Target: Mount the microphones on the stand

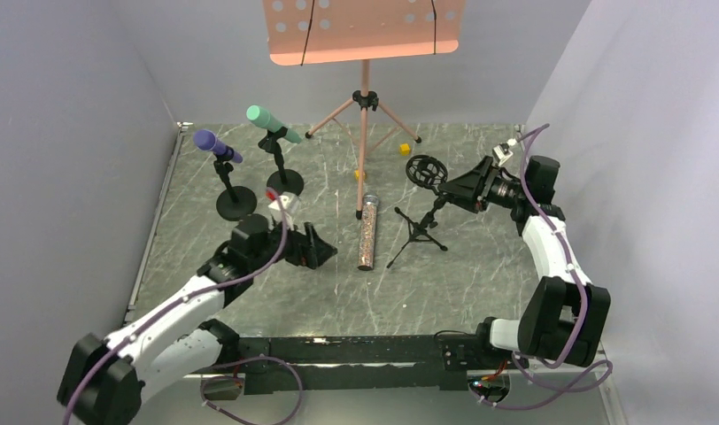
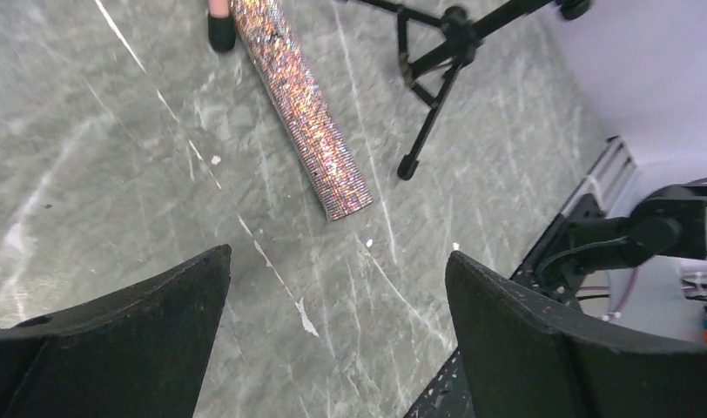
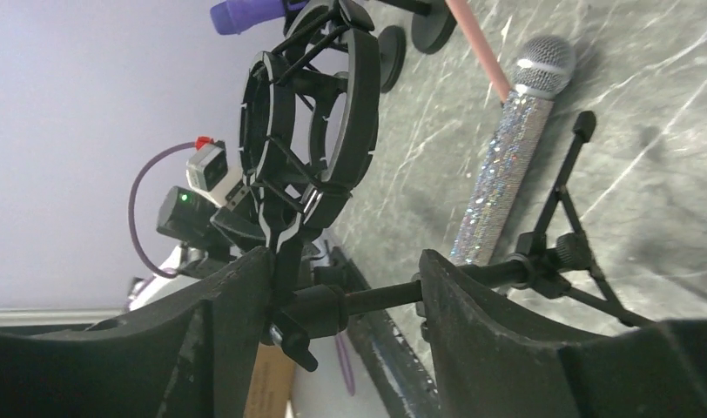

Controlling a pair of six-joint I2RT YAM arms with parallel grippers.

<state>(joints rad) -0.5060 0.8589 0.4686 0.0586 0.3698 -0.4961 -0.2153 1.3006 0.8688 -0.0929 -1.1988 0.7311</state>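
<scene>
The glittery pinkish-silver microphone (image 1: 367,232) lies flat on the table, silver mesh head pointing away from the arms. It also shows in the left wrist view (image 2: 302,104) and the right wrist view (image 3: 505,157). The purple microphone (image 1: 216,147) and the mint-green microphone (image 1: 272,124) each sit in a round-base stand at the back left. A small black tripod stand (image 1: 418,232) carries an empty ring-shaped shock mount (image 1: 426,171) (image 3: 306,131). My right gripper (image 1: 458,189) (image 3: 343,261) is open, its jaws either side of the stand's post just below the mount. My left gripper (image 1: 316,248) (image 2: 337,261) is open and empty, left of the glittery microphone.
A pink music stand (image 1: 363,27) rises at the back centre, its tripod legs (image 1: 363,159) reaching down to the glittery microphone's head. Two small yellow cubes (image 1: 405,149) lie near those legs. Grey walls close in the left, back and right.
</scene>
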